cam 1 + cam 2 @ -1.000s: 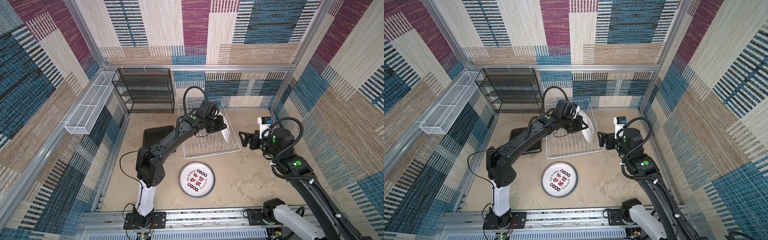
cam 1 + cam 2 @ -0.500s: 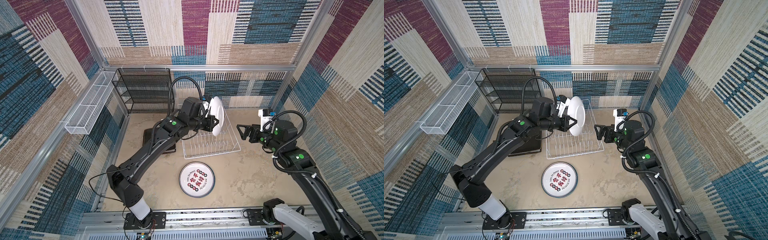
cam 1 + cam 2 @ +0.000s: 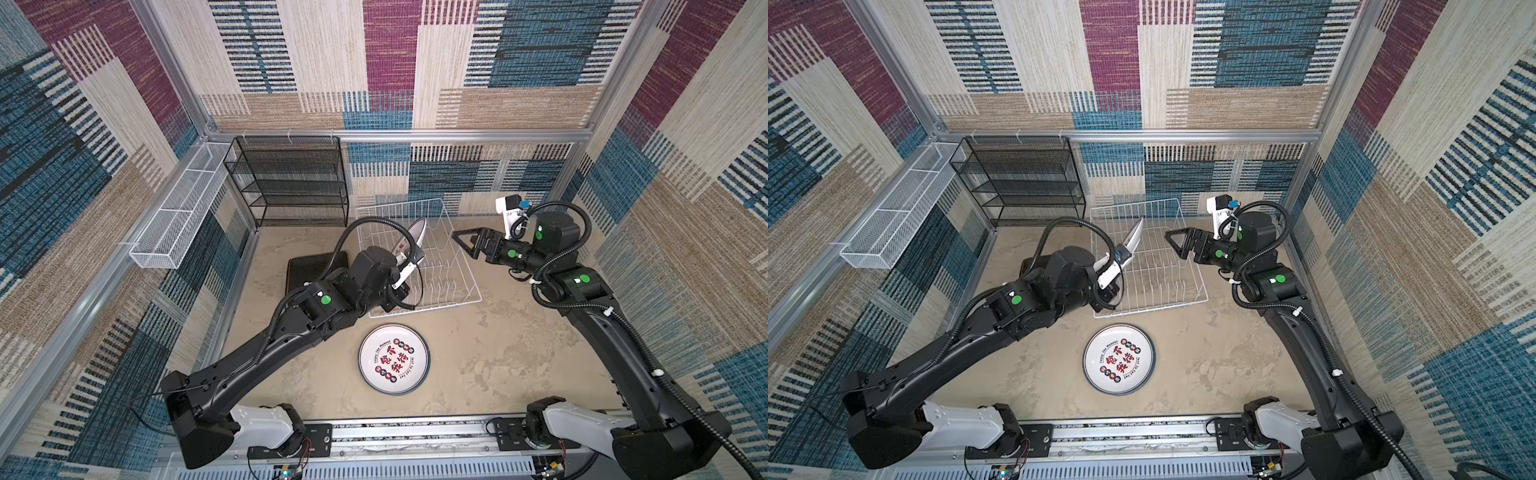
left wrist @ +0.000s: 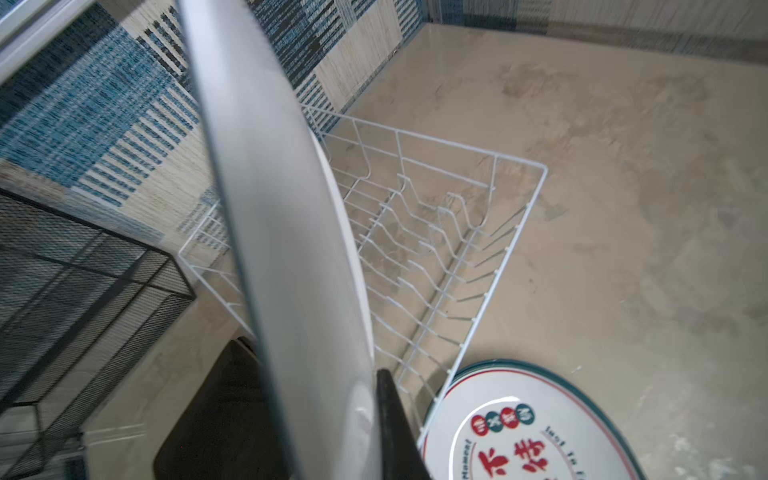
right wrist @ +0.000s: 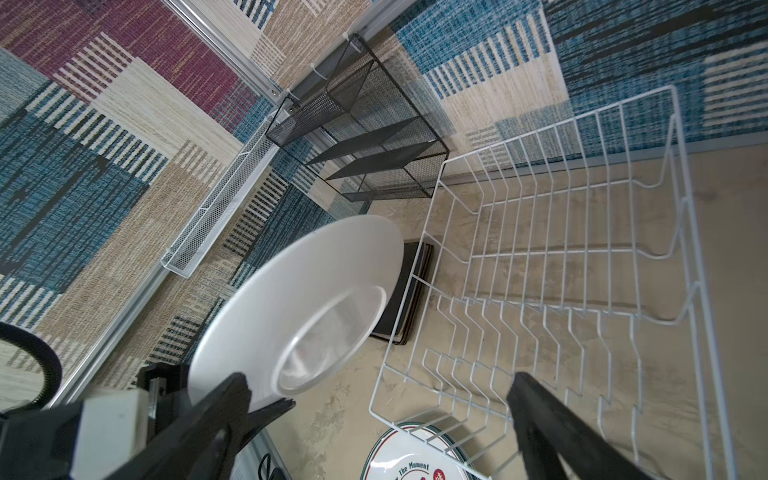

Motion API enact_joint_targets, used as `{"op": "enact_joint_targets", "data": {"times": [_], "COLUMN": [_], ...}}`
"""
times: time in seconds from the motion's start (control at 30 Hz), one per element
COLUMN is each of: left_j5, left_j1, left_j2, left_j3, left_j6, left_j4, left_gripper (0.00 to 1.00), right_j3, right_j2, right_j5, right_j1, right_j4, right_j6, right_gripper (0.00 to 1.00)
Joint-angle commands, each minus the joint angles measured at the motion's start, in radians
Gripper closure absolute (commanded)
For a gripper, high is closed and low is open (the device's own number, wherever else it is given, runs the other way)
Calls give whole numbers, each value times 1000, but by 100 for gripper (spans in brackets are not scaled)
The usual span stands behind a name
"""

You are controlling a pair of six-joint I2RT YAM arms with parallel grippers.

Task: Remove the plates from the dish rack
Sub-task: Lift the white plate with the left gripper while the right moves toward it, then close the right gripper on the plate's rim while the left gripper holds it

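The left jaws are clamped on a round white plate. The right jaws are wide apart, facing the rack.

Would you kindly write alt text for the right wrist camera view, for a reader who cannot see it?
A round white plate, its plain back showing, is gripped at its rim by the left gripper, clear of the empty dish rack. The open fingers of the right gripper frame the foreground.

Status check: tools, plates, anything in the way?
Left tool shut on round plate, held on edge above dish rack. Right tool open, empty. Rack bare. Nothing seen blocking.
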Motion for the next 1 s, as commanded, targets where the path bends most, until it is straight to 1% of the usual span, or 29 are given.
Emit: {"op": "enact_joint_targets", "data": {"times": [0.0, 0.13, 0.23, 0.33, 0.43, 0.57, 0.67, 0.77, 0.8, 0.83, 0.9, 0.97], "left_j5": [-236, -332, -394, -451, -484, -506, -515, -518, -520, -522, -526, -525], "left_j1": [-37, -87, -122, -143, -156, -168, -179, -188, -191, -192, -193, -194], "left_j2": [-24, -33, -18, 9, 39, 77, 97, 107, 110, 112, 115, 117], "left_j3": [-57, -135, -189, -226, -256, -266, -269, -279, -285, -287, -294, -299], "left_j6": [216, 351, 468, 569, 658, 715, 740, 756, 755, 785, 788, 788], "left_j4": [130, 227, 326, 410, 483, 528, 550, 570, 581, 588, 596, 601], "left_gripper": [100, 100, 100, 100, 100, 100, 100, 100, 100, 100, 100, 100], "right_j3": [36, 41, 46, 43, 26, 16, 13, -7, -13, -17, -25, -35], "right_j2": [30, 62, 99, 119, 126, 143, 170, 176, 174, 173, 170, 167], "right_j5": [-79, -118, -129, -96, -73, -35, -16, -1, 1, 6, 13, 7], "right_j1": [0, 2, 14, 25, 35, 53, 66, 76, 79, 80, 80, 80], "right_j4": [30, 26, -9, -47, -54, -77, -107, -99, -93, -89, -83, -70], "right_j6": [28, 29, 24, 16, 24, 21, 19, 25, 28, 28, 31, 40], "right_gripper": [1, 0, 3, 8, 13, 20, 27, 34, 38, 41, 49, 60]}}
